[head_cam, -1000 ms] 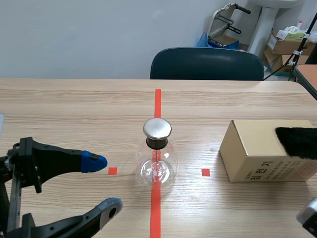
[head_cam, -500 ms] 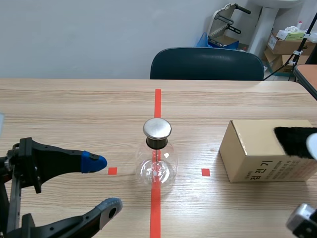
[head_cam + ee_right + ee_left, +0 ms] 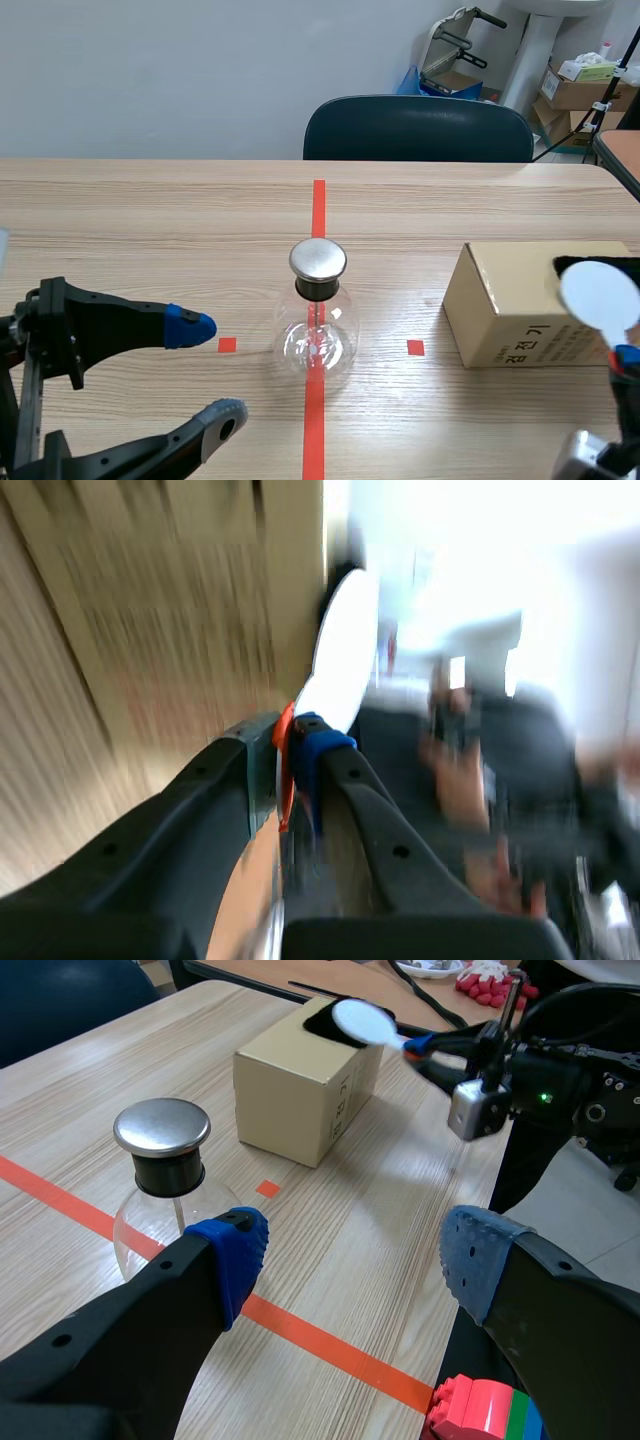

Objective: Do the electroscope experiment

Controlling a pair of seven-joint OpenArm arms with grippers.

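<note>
Paddle above box, well apart from flask;
pinched, seemingly by its handle, in right gripper; left gripper partly open, empty.

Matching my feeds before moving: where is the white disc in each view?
Scene view: white disc at the right edge, in front of the cardboard box.
Left wrist view: disc ahead of the left end effector, over the box's far end.
Right wrist view: disc gripped in the right end effector, sticking out ahead.
Shared landmark: the box, blurred in the right wrist view.
</note>
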